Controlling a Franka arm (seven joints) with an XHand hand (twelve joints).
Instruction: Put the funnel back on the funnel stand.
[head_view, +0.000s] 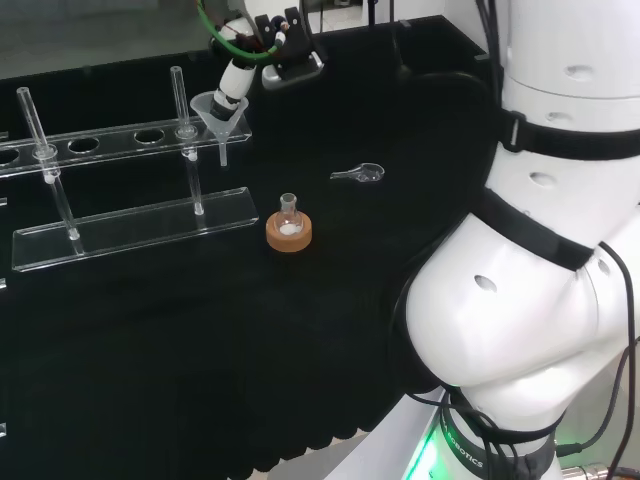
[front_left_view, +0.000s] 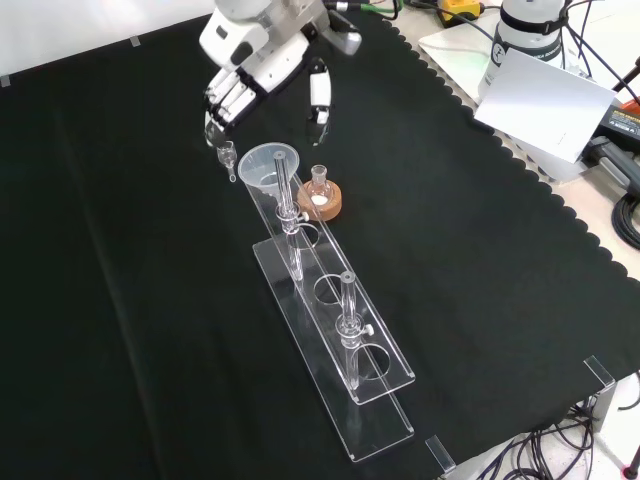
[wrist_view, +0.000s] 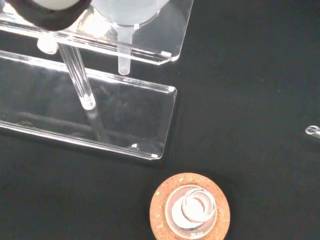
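Observation:
The clear funnel (head_view: 218, 112) (front_left_view: 268, 165) (wrist_view: 127, 12) sits in the end hole of the clear funnel stand (head_view: 130, 225) (front_left_view: 330, 330) (wrist_view: 125, 115), its stem hanging down through the upper shelf. The hand (head_view: 236, 82) (front_left_view: 250, 55) hovers just above and beyond the funnel. In the front view its fingers (front_left_view: 224, 100) and thumb (front_left_view: 318, 92) are spread apart and fairly straight, with nothing between them. In the head view one fingertip is right at the funnel's rim; I cannot tell if it touches. A blurred part of the hand (wrist_view: 47, 10) shows in the wrist view.
A small flask on a cork ring (head_view: 290, 228) (front_left_view: 320, 198) (wrist_view: 190, 207) stands close to the stand's funnel end. A small clear glass piece (head_view: 360, 173) (front_left_view: 228, 155) lies on the cloth nearby. The arm's white links (head_view: 540, 250) fill the head view's right.

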